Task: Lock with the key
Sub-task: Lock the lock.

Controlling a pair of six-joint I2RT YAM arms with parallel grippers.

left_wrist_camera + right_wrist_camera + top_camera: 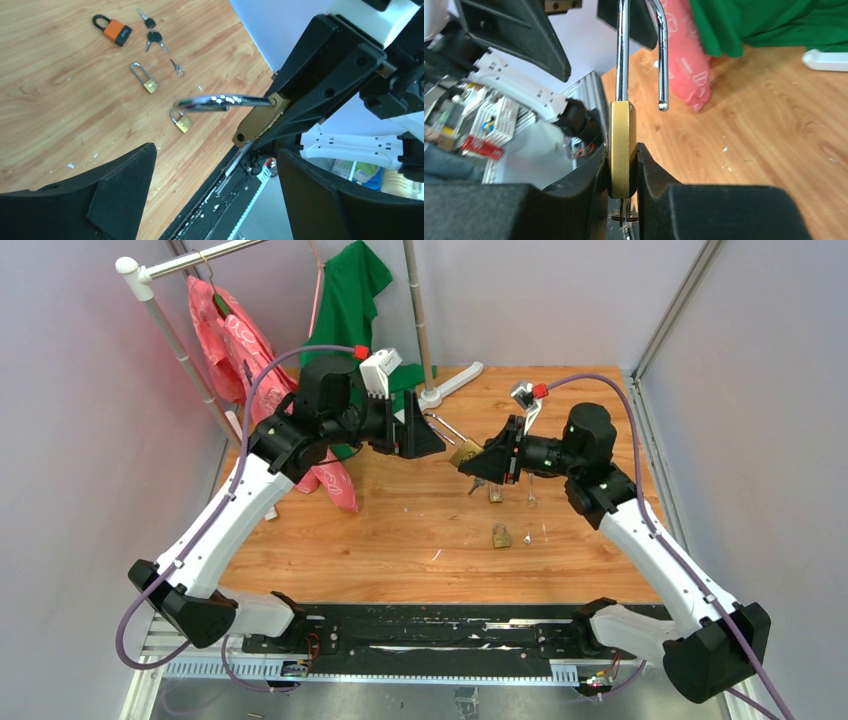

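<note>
Right jaws (622, 170) clamp brass padlock (621, 145); left jaws (215, 195) spread wide.

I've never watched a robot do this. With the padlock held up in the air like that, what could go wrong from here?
The right gripper alone pinches the brass padlock by its broad faces, so it might twist or slip. The shackle hangs open, its free end out of the body; the left gripper, jaws wide, could push it askew. The keys dangling below might snag.

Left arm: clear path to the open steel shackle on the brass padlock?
Probably yes. The left end effector stands open beside the steel shackle, nothing between them; the right end effector clamps only the brass padlock body.
</note>
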